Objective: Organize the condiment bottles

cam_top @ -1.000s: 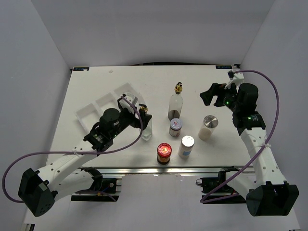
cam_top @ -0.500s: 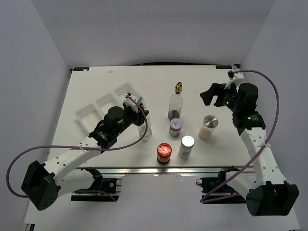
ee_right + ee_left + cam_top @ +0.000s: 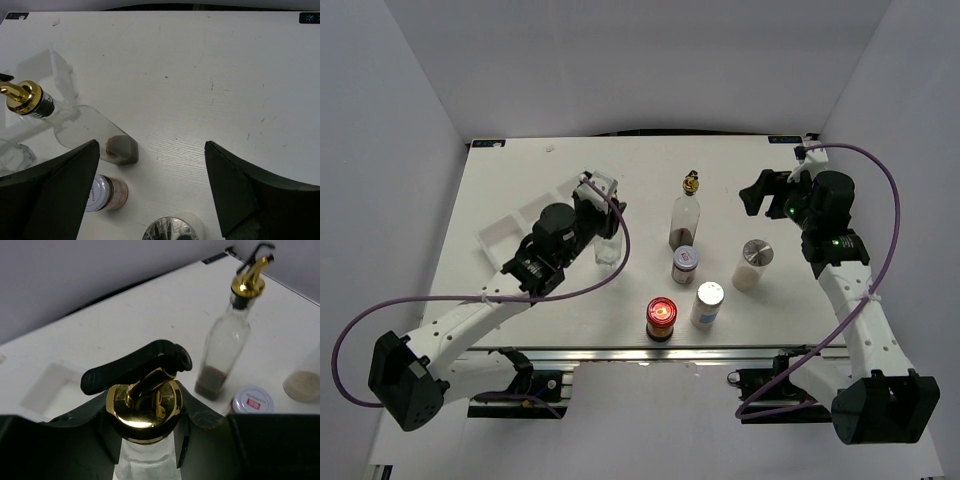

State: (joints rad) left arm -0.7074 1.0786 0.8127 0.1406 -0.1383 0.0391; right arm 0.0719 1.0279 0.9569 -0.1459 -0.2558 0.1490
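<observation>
Currently gripping clear glass bottle (image 3: 144,412) just under its gold pourer with left fingers (image 3: 70,445), upright, just beside white tray (image 3: 502,232) on desk (image 3: 650,165). Best to carry upright, clear the tray wall, lower fully into a compartment before releasing. Holding nothing in right fingers (image 3: 45,195), spread wide.

Carried farther back.
Swung along in the left gripper (image 3: 601,212): tall clear glass bottle with gold pourer top (image 3: 607,250), now nearer the white compartmented plastic tray (image 3: 498,232).
</observation>
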